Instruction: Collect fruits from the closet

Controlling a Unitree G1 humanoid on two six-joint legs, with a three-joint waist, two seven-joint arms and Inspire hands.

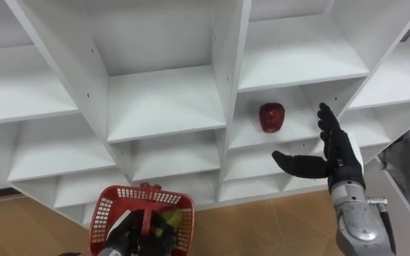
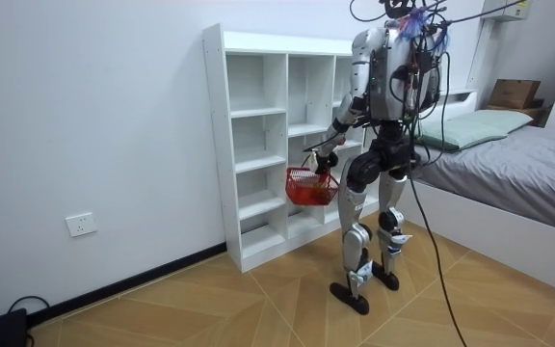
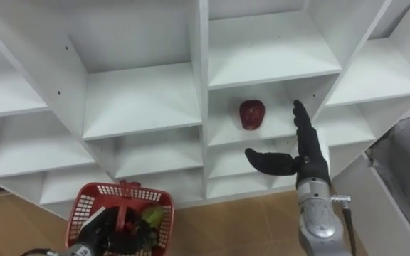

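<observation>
A dark red apple (image 1: 272, 116) (image 3: 252, 114) sits on a middle shelf of the white closet (image 1: 166, 99) (image 2: 258, 145). My right hand (image 1: 333, 153) (image 3: 301, 153) is raised just to the right of the apple, open, fingers straight and thumb stretched toward it, not touching. Low at the left, my left hand (image 1: 130, 235) (image 3: 105, 231) is shut on the handle of a red basket (image 1: 112, 203) (image 3: 84, 203) (image 2: 308, 187). A green and yellow fruit (image 1: 171, 219) (image 3: 148, 217) lies in the basket.
I stand facing the closet, whose other compartments look bare. A bed (image 2: 509, 164) with a cardboard box (image 2: 515, 93) stands behind me on the room view's right. The wooden floor (image 1: 262, 224) runs below the closet.
</observation>
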